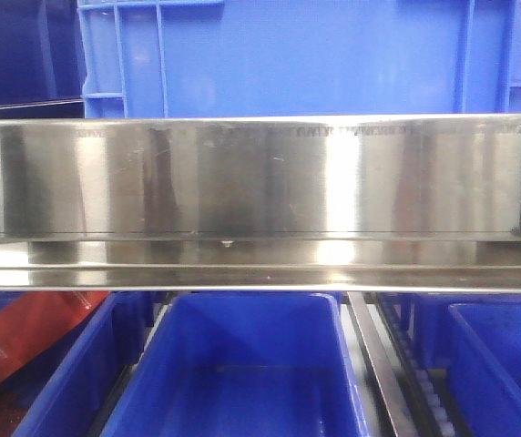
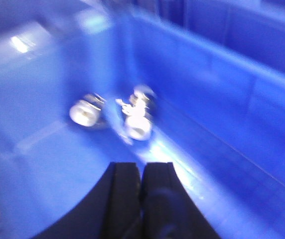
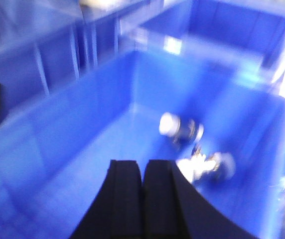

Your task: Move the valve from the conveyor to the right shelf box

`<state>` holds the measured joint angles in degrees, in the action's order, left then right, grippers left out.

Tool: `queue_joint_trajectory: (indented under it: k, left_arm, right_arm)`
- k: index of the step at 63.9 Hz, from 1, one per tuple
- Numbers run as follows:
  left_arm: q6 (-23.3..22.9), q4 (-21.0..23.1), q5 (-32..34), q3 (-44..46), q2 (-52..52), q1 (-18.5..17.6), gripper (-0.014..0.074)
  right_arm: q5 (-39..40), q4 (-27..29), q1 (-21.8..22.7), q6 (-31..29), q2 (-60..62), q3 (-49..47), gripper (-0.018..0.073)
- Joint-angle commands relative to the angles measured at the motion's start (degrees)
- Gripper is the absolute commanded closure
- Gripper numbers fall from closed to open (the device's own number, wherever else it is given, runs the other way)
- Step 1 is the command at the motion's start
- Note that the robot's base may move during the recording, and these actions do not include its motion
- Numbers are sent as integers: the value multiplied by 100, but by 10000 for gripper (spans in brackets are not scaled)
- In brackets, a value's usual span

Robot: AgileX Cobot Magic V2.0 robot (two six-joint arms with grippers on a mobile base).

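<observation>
In the left wrist view, two shiny metal valves lie on the floor of a blue box (image 2: 232,99): one valve (image 2: 86,111) to the left, another valve (image 2: 140,117) near the box wall. My left gripper (image 2: 141,167) is shut and empty above the box floor, short of them. In the right wrist view, two valves, one (image 3: 181,127) and another (image 3: 207,167), lie in a blue box (image 3: 72,124). My right gripper (image 3: 143,164) is shut and empty, left of the nearer valve. Both wrist views are blurred. The conveyor is visible in the front view.
The front view shows a wide steel shelf rail (image 1: 260,200) across the middle, a blue crate (image 1: 297,55) above it, and blue bins below: a middle bin (image 1: 242,364), a right bin (image 1: 506,364), and a red object (image 1: 24,337) at lower left.
</observation>
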<state>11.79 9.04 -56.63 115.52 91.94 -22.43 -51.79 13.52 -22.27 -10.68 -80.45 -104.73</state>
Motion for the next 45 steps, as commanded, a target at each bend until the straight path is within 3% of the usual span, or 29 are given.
queue_joint_trajectory:
  k: [1, 8, 15, 23, 33, 45]
  left_arm:
    - [-88, -18, -342, 53, -280, 270, 708]
    - [-510, -25, -556, -257, -595, 724, 708]
    - [-604, -25, -364, -835, -1067, 985, 708]
    - [-737, -153, 424, -1924, -1838, 1033, 708]
    - [-1076, -729, 1434, -3424, -3040, 1033, 708]
    - [-1226, -818, 2444, -5350, -4523, 1033, 708]
  right_arm:
    - [159, -94, 167, 69, 316, 165, 715]
    - [561, -94, 454, 69, 794, 893, 715]
    - [1029, -94, 552, 69, 1315, 1801, 715]
    - [1767, -94, 552, 69, 2025, 2973, 715]
    - [2692, -106, 552, 69, 3078, 4444, 715]
    - [2954, -350, 552, 69, 4325, 5792, 715]
